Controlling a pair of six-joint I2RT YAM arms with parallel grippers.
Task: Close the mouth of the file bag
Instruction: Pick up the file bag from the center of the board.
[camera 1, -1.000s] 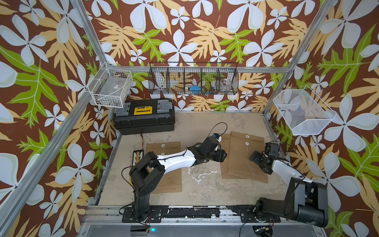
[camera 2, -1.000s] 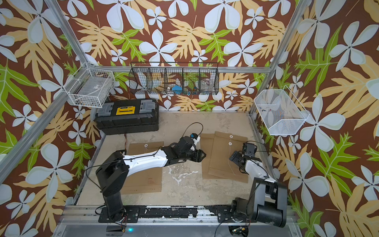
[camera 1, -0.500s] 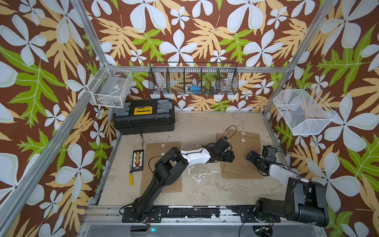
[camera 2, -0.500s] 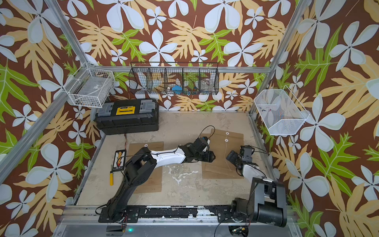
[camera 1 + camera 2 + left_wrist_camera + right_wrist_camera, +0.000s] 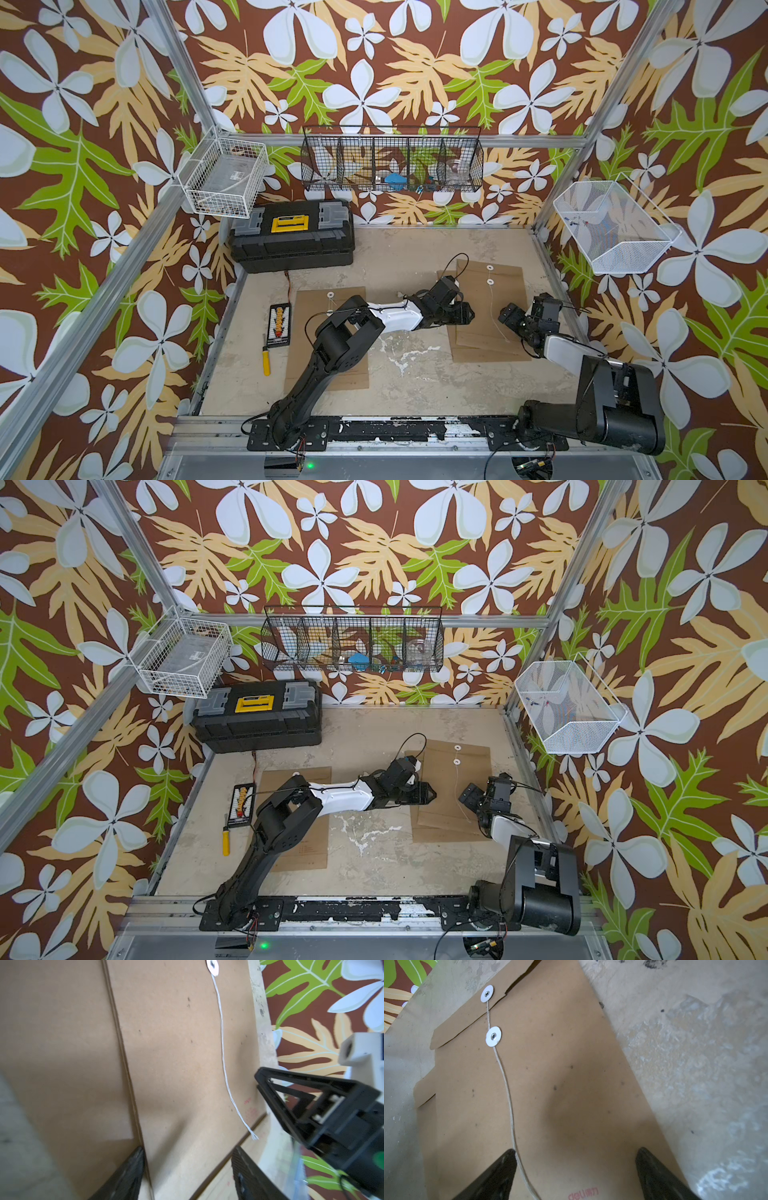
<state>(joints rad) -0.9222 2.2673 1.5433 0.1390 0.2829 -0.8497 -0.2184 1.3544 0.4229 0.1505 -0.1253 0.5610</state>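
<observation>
The brown paper file bag (image 5: 494, 328) lies flat at the right of the floor in both top views (image 5: 453, 812), on a second bag offset beneath it. Its flap (image 5: 463, 1022) is folded down. A white string (image 5: 508, 1101) runs loose from the flap's disc (image 5: 487, 993) past the body's disc (image 5: 493, 1036). My left gripper (image 5: 188, 1150) is open over the bag's left edge (image 5: 467, 313). My right gripper (image 5: 576, 1151) is open low over the bag's near right part (image 5: 509, 316), with the string beside one fingertip (image 5: 510, 1153). The string's frayed end (image 5: 254, 1136) lies free.
A third brown bag (image 5: 307, 299) lies under the left arm. A bit set (image 5: 278, 326) and a yellow-handled screwdriver (image 5: 266, 361) lie at the left. A black toolbox (image 5: 291, 237) stands at the back left. The frame rail (image 5: 552, 274) runs close beside the right gripper.
My left arm has swung right, bringing its gripper onto the bag's left edge. My right gripper has shifted slightly left over the bag, and its jaws have narrowed a little.
</observation>
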